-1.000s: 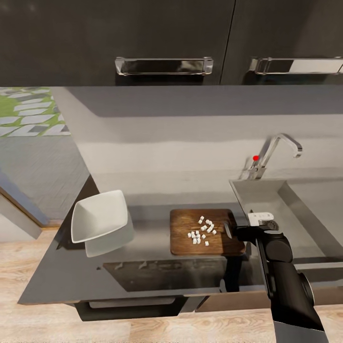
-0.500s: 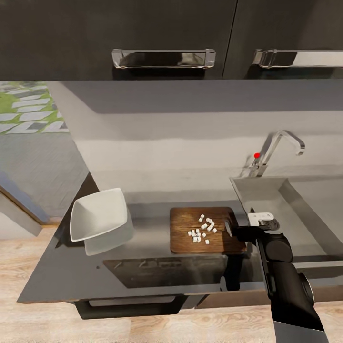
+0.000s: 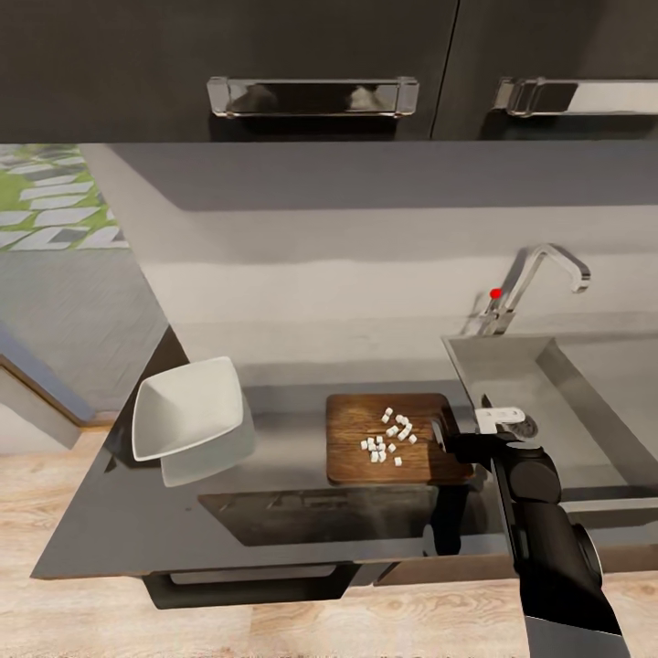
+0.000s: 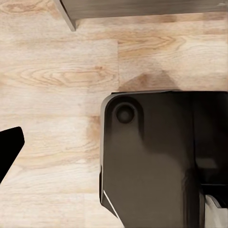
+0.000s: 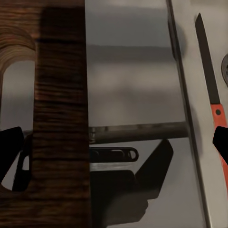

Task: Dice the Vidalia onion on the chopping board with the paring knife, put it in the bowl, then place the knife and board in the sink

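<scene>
The chopping board (image 3: pixel 352 439) lies on the grey countertop (image 3: pixel 292 425) with several white onion dice (image 3: pixel 387 438) on it. My right gripper (image 3: pixel 446 440) is at the board's right short end, by the handle slot, open. In the right wrist view the gripper (image 5: pixel 114 145) has its fingertips (image 5: pixel 10 149) far apart, with the board (image 5: pixel 61 114) under one side. The paring knife (image 5: pixel 209 76) lies in the sink (image 5: pixel 187 19), blade dark, handle orange-red. The white bowl (image 3: pixel 187 416) stands left of the board. My left gripper (image 4: pixel 114 152) hangs over the floor, one fingertip (image 4: pixel 10 147) at the frame's edge.
The sink (image 3: pixel 498 366) with its chrome tap (image 3: pixel 539 279) and red knob (image 3: pixel 496 293) sits right of the board. Dark wall cabinets with chrome handles (image 3: pixel 313 96) hang overhead. The robot's dark base (image 4: pixel 161 161) stands on a light wooden floor (image 4: pixel 57 71).
The head view has crept closer and lower, so the whole scene has shifted slightly. The right gripper stays at the board's right end; board, dice and bowl have not moved.
</scene>
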Robot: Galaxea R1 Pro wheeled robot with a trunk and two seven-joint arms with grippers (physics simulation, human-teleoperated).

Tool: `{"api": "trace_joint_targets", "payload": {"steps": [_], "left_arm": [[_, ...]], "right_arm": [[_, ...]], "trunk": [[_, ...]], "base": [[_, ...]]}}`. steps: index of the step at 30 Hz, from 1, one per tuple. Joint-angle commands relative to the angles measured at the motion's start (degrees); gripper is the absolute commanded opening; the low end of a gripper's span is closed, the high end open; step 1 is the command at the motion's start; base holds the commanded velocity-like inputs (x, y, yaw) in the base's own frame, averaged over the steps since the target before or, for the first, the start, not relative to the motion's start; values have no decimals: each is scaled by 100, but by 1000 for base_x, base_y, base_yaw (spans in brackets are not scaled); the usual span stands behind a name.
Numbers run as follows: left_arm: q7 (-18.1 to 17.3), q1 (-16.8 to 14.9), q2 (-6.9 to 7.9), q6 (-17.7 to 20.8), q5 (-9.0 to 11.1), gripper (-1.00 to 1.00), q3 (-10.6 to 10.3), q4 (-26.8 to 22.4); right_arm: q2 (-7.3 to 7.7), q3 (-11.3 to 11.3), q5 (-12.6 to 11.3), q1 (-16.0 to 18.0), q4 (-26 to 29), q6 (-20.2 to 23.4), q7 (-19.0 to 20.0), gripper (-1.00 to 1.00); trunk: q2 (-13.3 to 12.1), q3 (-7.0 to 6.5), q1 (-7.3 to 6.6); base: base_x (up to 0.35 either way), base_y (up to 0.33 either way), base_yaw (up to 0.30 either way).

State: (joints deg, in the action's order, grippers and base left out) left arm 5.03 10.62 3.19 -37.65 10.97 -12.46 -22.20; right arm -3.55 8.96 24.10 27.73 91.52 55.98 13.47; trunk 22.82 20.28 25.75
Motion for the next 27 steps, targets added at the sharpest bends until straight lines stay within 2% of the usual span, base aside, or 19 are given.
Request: {"api": "trace_joint_targets", "payload": {"steps": [1,14,18,24,27], "left_arm": [[52,2,7,-6,19,100,-49,-12],[57,3,7,-6,19,100,-48,-12],[69,18,33,-33,21,100,-46,-2],[76,36,55,-48,19,100,-46,-81],[77,37,58,-49,19,100,-46,-80]], "right_arm": [[-5,9,60,5,7,18,60,100],[-5,9,60,5,7,26,60,100],[-122,101,65,5,-121,-106,2,100],[-223,-86,99,5,-221,-175,98,100],[-234,-85,83,5,-216,-149,109,100]], "trunk": [[10,16,3],[10,41,3],[10,41,3],[10,41,3],[10,41,3]], "base": [[0,0,0],[0,0,0],[0,0,0],[0,0,0],[0,0,0]]}}
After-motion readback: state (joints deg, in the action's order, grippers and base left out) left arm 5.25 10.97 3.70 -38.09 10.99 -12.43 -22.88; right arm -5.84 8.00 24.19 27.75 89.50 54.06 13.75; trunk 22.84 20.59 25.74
